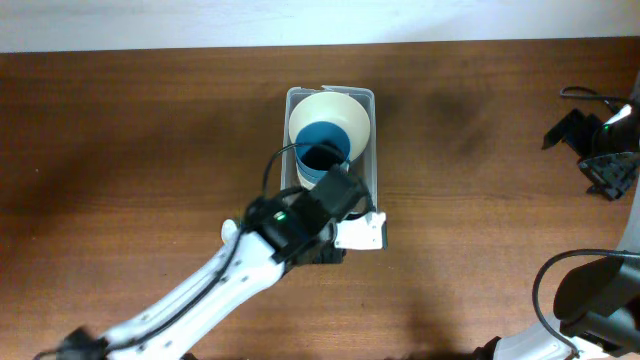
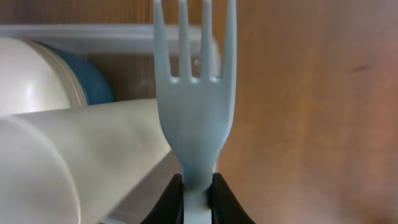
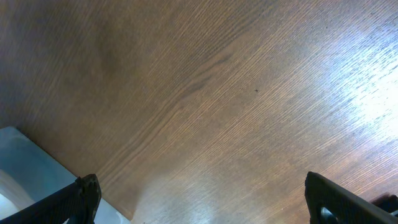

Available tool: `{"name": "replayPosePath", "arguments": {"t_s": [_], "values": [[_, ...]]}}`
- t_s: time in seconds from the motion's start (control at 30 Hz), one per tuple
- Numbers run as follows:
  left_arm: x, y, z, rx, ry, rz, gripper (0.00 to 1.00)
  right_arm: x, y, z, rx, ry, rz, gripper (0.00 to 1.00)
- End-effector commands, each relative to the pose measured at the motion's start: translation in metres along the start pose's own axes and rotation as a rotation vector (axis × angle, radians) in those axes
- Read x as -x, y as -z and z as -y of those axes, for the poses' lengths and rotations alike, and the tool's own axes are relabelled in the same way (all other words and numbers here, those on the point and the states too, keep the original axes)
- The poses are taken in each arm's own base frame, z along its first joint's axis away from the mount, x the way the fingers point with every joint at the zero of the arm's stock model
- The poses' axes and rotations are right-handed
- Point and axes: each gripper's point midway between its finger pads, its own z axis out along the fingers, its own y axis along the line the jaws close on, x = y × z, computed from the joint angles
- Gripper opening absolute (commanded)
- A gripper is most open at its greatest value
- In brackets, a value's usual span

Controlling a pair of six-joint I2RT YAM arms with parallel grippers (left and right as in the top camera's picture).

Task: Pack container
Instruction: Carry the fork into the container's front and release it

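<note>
The clear plastic container [image 1: 372, 165] stood on the wooden bench [image 1: 140, 150] near the middle, a little toward the far edge, with its long side running away from the robot. A cream bowl [image 1: 335, 108] filled its far end, and a blue vessel [image 1: 321, 158] showed within the bowl's outline; whether that was a bowl or a cup could not be told. In the left wrist view a cream cup [image 2: 81, 149] lay on its side next to them, under the container's rim.

The left gripper [image 1: 340, 192] hung over the near end of the container, its arm reaching in from the near left. Its 2 black fingers [image 2: 169, 202] were pressed nearly together on the handle of a pale blue plastic fork [image 2: 196, 112]. The fork stood straight out from the gripper with its 4 tines pointing away, beside the cream cup. Whether the fork touched the cup or the container could not be told.

The right gripper [image 1: 592, 155] sat well apart at the far right edge of the bench. Its fingers [image 3: 81, 199] were spread as wide as they went and held nothing. Below them lay bare wood grain, with a pale surface in the lower left corner that could not be identified.
</note>
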Motion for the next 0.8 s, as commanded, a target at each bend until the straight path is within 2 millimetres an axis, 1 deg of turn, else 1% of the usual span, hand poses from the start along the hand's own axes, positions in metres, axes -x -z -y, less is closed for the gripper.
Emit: {"name": "replayPosePath", "arguments": {"t_s": [0.0,0.07,0.17,0.4,0.43,0.53,0.57,0.6,0.7,0.77], "values": [[-0.012,-0.019,-0.022,0.092,-0.074,-0.124,0.01,0.002,0.011,0.0,0.008,0.007,0.035,0.99],[-0.011,-0.023,-0.025,0.103,-0.08,-0.124,0.01,0.002,0.011,0.0,0.008,0.007,0.035,0.99],[-0.008,-0.023,-0.027,0.112,-0.097,-0.117,0.01,0.002,0.011,0.0,0.008,0.007,0.035,0.99],[-0.009,-0.024,-0.027,0.109,-0.119,-0.119,0.01,0.002,0.011,0.0,0.008,0.007,0.035,0.99],[-0.009,-0.024,-0.027,0.109,-0.119,-0.119,0.03,0.002,0.011,0.0,0.008,0.007,0.035,0.99],[-0.008,-0.024,-0.027,0.109,-0.118,-0.119,0.24,0.002,0.011,0.0,0.008,0.007,0.035,0.99],[-0.008,-0.023,-0.026,0.109,-0.116,-0.117,0.39,0.002,0.011,0.0,0.008,0.007,0.035,0.99],[-0.006,-0.022,-0.026,0.111,-0.112,-0.113,0.46,0.002,0.011,0.0,0.008,0.007,0.035,0.99],[0.002,-0.015,-0.025,0.127,-0.089,-0.088,0.59,0.002,0.011,0.0,0.008,0.007,0.035,0.99],[0.01,-0.005,-0.026,0.148,-0.064,-0.058,0.61,0.002,0.011,0.0,0.008,0.007,0.035,0.99]]}}
